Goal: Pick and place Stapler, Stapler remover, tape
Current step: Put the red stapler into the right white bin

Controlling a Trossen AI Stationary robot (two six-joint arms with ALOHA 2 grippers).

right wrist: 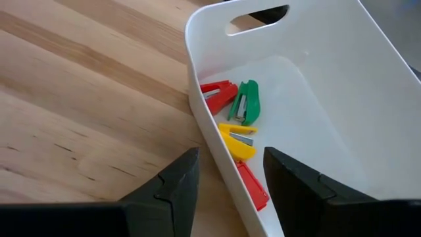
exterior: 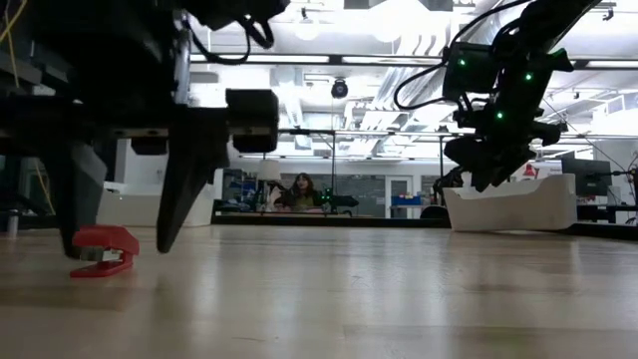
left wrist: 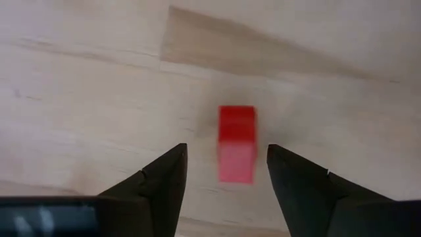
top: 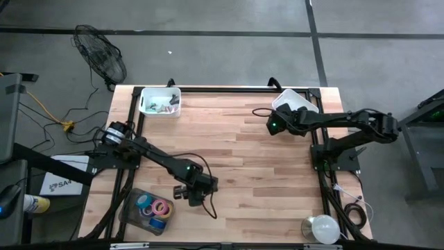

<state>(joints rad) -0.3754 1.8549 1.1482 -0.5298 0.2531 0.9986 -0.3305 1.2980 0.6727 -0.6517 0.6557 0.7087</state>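
A small red stapler (left wrist: 236, 143) lies flat on the wooden table (top: 263, 173), near its front left. My left gripper (left wrist: 227, 148) hangs open just above it, one finger on either side and neither touching; the low view shows the same stapler (exterior: 104, 248) between the fingers. Rolls of tape (top: 154, 207), blue and pink among them, lie in a clear container (top: 133, 214) beside that gripper (top: 189, 198). My right gripper (right wrist: 231, 151) stands open above the rim of a white bin (right wrist: 309, 85) at the far right, which holds red, green and yellow staplers (right wrist: 245, 102).
A second white bin (top: 161, 101) with small items stands at the far left. A white round object (top: 319, 228) sits at the near right corner. Bare wood lies between the two arms. A person (exterior: 299, 189) sits in the room beyond the table.
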